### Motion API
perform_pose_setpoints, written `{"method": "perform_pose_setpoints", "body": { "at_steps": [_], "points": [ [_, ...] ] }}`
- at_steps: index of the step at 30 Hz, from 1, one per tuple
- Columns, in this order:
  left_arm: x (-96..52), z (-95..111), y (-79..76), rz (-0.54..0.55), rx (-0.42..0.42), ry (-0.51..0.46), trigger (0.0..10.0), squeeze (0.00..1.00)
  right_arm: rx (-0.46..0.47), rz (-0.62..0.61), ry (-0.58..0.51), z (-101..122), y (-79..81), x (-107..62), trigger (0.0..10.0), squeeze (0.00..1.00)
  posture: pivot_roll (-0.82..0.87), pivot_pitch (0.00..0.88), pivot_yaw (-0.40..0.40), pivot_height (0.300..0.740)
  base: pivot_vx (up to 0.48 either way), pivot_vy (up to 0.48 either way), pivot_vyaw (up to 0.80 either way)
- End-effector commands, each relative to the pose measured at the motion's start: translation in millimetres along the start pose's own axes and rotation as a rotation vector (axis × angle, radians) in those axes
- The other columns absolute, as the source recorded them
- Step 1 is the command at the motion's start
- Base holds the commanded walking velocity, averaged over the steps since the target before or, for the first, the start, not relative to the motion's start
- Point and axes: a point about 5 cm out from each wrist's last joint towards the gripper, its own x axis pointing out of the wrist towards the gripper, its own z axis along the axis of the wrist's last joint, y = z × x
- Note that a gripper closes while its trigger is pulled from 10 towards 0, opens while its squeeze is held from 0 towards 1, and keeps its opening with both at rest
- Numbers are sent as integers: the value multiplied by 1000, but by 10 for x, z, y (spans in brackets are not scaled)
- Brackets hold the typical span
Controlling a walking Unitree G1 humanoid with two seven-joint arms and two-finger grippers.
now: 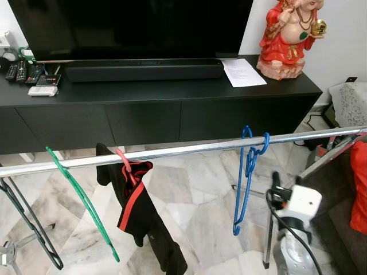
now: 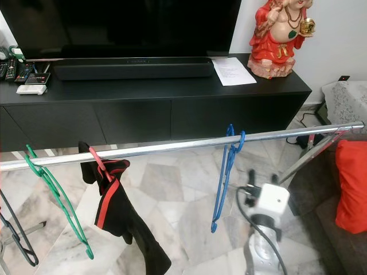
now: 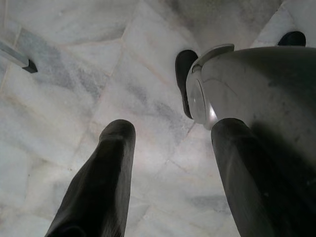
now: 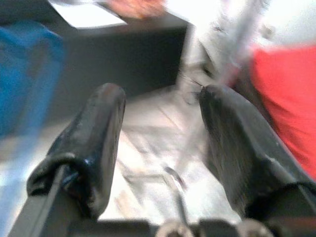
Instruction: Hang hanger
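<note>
My right arm is raised at the lower right of the head view, its white wrist block and black cable below the rail, the right gripper (image 4: 160, 123) pointing up with its two black fingers (image 4: 94, 148) spread apart and nothing between them. That wrist view is blurred; past the fingers I make out a blue smear to one side, the dark cabinet front, and a red mass on the other side. My left gripper (image 3: 168, 163) hangs low, aimed at the marble floor (image 3: 74, 98), fingers parted and empty, with my own grey leg shell just beside one finger.

The silver rail (image 1: 189, 148) crosses the whole frame, slanting slightly upward toward the right, where it meets the rack's angled leg (image 1: 332, 153). Behind it runs the long edge of the black TV cabinet (image 1: 172, 97), carrying a soundbar (image 1: 143, 70), a sheet of paper (image 1: 243, 73), remotes (image 1: 26, 73) at far left and a red figurine (image 1: 289, 37) at upper right. A red cushion (image 1: 359, 186) sits at the right border. Between the blue hanger and the rack leg the rail is bare, and the floor under it is open apart from my arm.

The blue hanger (image 1: 245, 183) hangs on the rail right of centre, both hooked tops over the bar, its thin body seen edge-on, dropping straight down. Left of centre, a red hanger (image 1: 127, 167) holds a black garment with red trim (image 1: 140, 217). Further left a green hanger (image 1: 80, 197) hangs tilted, and a black hanger (image 1: 28, 226) sits at the far left edge.
</note>
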Motion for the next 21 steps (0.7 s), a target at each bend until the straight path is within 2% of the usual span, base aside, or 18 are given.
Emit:
{"method": "perform_pose_setpoints", "body": {
  "at_steps": [1,2,3,4,6,9,11,15,16,18,21],
  "points": [
    [-12,-112,-73,-23,3,34,10000,0,15,-90,148,-235,-154,-55,10000,0,-2,127,-95,740,0,0,0],
    [-12,-113,-74,-22,2,34,10000,0,29,-101,212,-331,-178,-82,10000,0,-2,127,-95,740,0,0,0],
    [-12,-113,-74,-22,2,34,10000,0,29,-101,212,-331,-178,-82,10000,0,-2,127,-95,740,0,0,0],
    [-12,-110,-75,-19,-1,32,10000,0,-2,-79,290,-434,-169,-112,10000,0,3,128,-96,740,0,0,0],
    [-11,-106,-73,-15,-4,29,10000,0,-28,-61,347,-529,-166,-161,10000,0,8,130,-94,740,0,0,0],
    [-11,-96,-62,-6,-11,23,10000,0,-142,96,557,-839,-73,-388,10000,0,12,141,-90,740,0,0,0],
    [-10,-95,-61,-5,-10,23,10000,0,-164,109,599,-900,-85,-447,10000,0,22,146,-91,740,0,0,0],
    [-12,-101,-56,-2,-13,26,10000,0,-242,128,746,-1105,-196,-679,10000,0,37,156,-90,740,0,0,0],
    [-12,-101,-56,-2,-13,26,10000,0,-242,128,746,-1105,-196,-679,10000,0,37,156,-90,740,0,0,0],
    [-13,-105,-51,1,-18,26,10000,0,-242,142,798,-1183,-221,-794,10000,0,39,159,-87,740,0,0,0],
    [-14,-107,-46,2,-20,27,10000,0,-198,114,823,-1213,-233,-837,10000,0,35,164,-83,740,0,0,0]
  ]
}}
